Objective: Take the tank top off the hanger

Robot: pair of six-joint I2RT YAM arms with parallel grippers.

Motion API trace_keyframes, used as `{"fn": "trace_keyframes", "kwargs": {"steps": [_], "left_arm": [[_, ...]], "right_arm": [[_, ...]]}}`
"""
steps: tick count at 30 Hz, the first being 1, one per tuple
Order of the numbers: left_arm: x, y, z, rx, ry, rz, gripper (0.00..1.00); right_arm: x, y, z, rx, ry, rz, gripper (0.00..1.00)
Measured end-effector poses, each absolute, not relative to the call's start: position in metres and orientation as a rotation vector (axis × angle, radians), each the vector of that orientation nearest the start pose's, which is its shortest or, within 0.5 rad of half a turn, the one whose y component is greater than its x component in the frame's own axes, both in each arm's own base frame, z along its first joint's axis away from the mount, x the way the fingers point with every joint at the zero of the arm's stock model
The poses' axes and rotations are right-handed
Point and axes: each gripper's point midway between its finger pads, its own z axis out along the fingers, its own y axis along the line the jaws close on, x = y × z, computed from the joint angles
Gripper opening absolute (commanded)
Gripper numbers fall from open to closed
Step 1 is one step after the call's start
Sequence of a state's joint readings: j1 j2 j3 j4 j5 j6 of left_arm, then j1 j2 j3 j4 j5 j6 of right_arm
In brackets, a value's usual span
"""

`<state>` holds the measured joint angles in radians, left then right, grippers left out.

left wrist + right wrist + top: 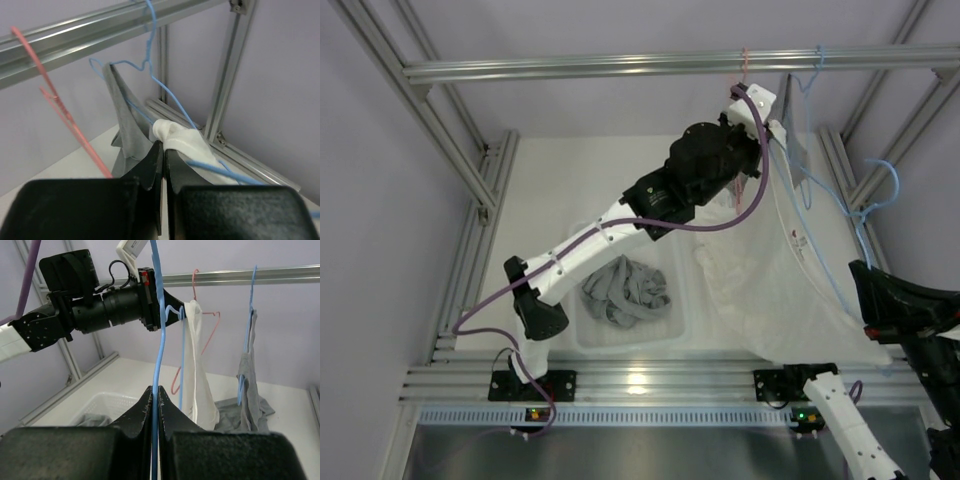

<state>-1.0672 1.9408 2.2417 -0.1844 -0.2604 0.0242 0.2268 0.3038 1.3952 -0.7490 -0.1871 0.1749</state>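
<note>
The white tank top (pixel 790 290) hangs stretched between my two arms on a thin blue wire hanger (pixel 161 330). High at the back right, close under the rail, my left gripper (pixel 163 146) is shut with the tank top's white strap (pixel 181 139) pinched at its tips. In the top view that left gripper (pixel 767 125) sits at the garment's upper end. Low at the right edge, my right gripper (pixel 155 390) is shut on the blue hanger wire, which runs straight up out of its jaws. From the right wrist, the tank top (pixel 197 365) drapes down beside the left gripper (pixel 169 312).
An aluminium rail (pixel 620 66) crosses the back. On it hang an empty pink hanger (pixel 200 340) and a grey garment (pixel 247 370) on another blue hanger. A white bin (pixel 675 335) with grey clothes sits mid-table. Frame posts (pixel 227 75) stand at the sides.
</note>
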Motion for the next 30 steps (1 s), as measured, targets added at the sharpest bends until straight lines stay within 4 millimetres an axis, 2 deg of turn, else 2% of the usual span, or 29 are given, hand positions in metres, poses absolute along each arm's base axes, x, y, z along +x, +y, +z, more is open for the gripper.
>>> {"fn": "trace_keyframes", "kwargs": {"steps": [7, 11, 13, 16, 19, 22, 24, 27, 30], "left_arm": [[0.344, -0.463, 0.487, 0.43, 1.406, -0.678, 0.0], [0.341, -0.47, 0.485, 0.455, 1.409, -0.744, 0.0], [0.334, -0.479, 0.479, 0.485, 1.413, -0.799, 0.0], [0.321, -0.497, 0.455, 0.549, 1.456, -0.881, 0.0], [0.302, -0.516, 0.41, 0.643, 1.54, -0.958, 0.0], [0.282, -0.521, 0.368, 0.695, 1.637, -0.993, 0.0], [0.267, -0.519, 0.341, 0.722, 1.707, -1.014, 0.0], [0.246, -0.512, 0.32, 0.756, 1.773, -1.067, 0.0], [0.228, -0.507, 0.319, 0.788, 1.796, -1.146, 0.0]], "right_arm": [[0.059, 0.061, 0.481, -0.243, 1.227, 0.475, 0.0], [0.061, 0.061, 0.478, -0.241, 1.224, 0.472, 0.0], [0.065, 0.06, 0.469, -0.229, 1.235, 0.469, 0.0], [0.074, 0.059, 0.455, -0.205, 1.242, 0.465, 0.0], [0.089, 0.062, 0.445, -0.187, 1.244, 0.475, 0.0], [0.111, 0.068, 0.435, -0.172, 1.208, 0.496, 0.0], [0.13, 0.072, 0.42, -0.154, 1.219, 0.509, 0.0], [0.152, 0.076, 0.403, -0.128, 1.221, 0.525, 0.0], [0.166, 0.079, 0.4, -0.112, 1.195, 0.54, 0.0]]}}
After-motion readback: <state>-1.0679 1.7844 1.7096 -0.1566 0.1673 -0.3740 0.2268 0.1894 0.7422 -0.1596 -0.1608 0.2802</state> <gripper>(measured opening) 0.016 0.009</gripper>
